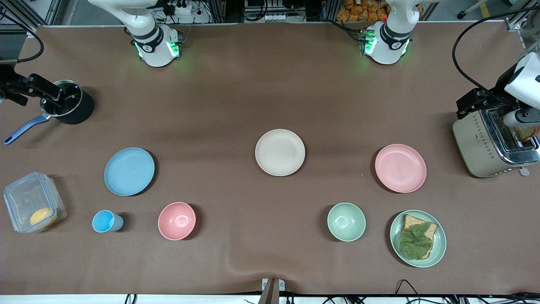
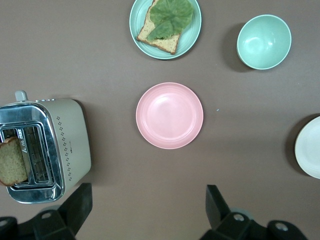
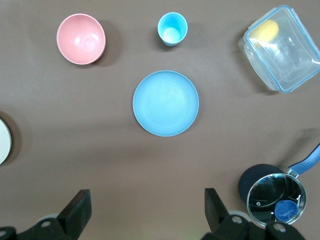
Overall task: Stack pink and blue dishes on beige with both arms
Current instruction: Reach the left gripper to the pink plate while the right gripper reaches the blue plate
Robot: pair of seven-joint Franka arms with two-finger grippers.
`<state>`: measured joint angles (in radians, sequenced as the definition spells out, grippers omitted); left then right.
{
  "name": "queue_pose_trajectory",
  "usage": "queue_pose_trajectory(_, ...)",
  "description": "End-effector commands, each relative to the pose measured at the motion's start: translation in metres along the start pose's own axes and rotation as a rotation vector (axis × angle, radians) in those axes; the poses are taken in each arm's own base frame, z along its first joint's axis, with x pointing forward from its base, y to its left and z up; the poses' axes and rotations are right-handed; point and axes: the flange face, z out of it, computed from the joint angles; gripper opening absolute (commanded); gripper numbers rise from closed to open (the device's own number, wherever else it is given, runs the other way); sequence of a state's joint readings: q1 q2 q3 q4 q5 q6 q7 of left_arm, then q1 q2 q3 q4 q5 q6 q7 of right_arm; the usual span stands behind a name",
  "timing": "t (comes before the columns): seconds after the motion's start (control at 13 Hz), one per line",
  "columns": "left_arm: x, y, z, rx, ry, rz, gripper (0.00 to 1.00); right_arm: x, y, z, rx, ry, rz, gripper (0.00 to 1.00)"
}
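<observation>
Front view: I hold both hands, left and right, wide; flat pink plate and blue plate beside the beige plate could slip.

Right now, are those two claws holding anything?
Left gripper: open, empty, above the flat pale pink plate.
Right gripper: open, empty, above the flat pale blue plate.

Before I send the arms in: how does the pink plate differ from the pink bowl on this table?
The pink plate is flat and wide; the pink bowl is deeper and smaller across. The plate lies toward the left arm's end beside the toaster; the bowl sits nearer the front camera, beside the blue cup. Both are pale pink, round and empty.
</observation>
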<state>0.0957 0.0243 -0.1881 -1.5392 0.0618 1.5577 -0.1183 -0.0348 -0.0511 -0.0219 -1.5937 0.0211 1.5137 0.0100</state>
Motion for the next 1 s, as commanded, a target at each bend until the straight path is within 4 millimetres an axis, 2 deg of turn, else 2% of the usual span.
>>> queue_pose_trajectory(0.0, -0.013, -0.005, -0.01, -0.036, -0.022, -0.001, 1.0, 0.006, 0.01, 0.009, 0.003, -0.001, 0.003, 1.0)
queue_pose_trajectory(0.15, -0.008, -0.021, -0.002, -0.049, -0.037, -0.029, 1.0, 0.008, 0.004, 0.009, -0.006, 0.011, -0.008, 1.0)
queue_pose_trajectory(0.23, -0.002, -0.026, 0.013, -0.047, -0.066, -0.029, 1.0, 0.01, 0.004, 0.012, -0.006, 0.011, -0.008, 1.0)
queue_pose_trajectory(0.38, 0.011, -0.029, 0.083, -0.036, -0.162, -0.017, 1.0, 0.014, 0.013, 0.023, -0.004, -0.01, 0.008, 1.0)
queue_pose_trajectory(0.46, 0.012, -0.039, 0.12, -0.036, -0.156, -0.038, 1.0, 0.019, 0.016, 0.03, -0.004, -0.021, 0.014, 1.0)
queue_pose_trajectory(0.69, 0.002, -0.071, 0.22, -0.044, -0.083, -0.101, 1.0, 0.02, 0.018, 0.034, -0.007, -0.029, 0.028, 1.0)
queue_pose_trajectory(0.77, -0.003, -0.075, 0.249, -0.041, -0.066, -0.102, 1.0, 0.021, 0.024, 0.035, -0.008, -0.032, 0.038, 1.0)
queue_pose_trajectory(0.92, -0.003, -0.096, 0.312, -0.036, -0.072, -0.122, 1.0, 0.023, 0.029, 0.039, -0.008, -0.036, 0.045, 1.0)
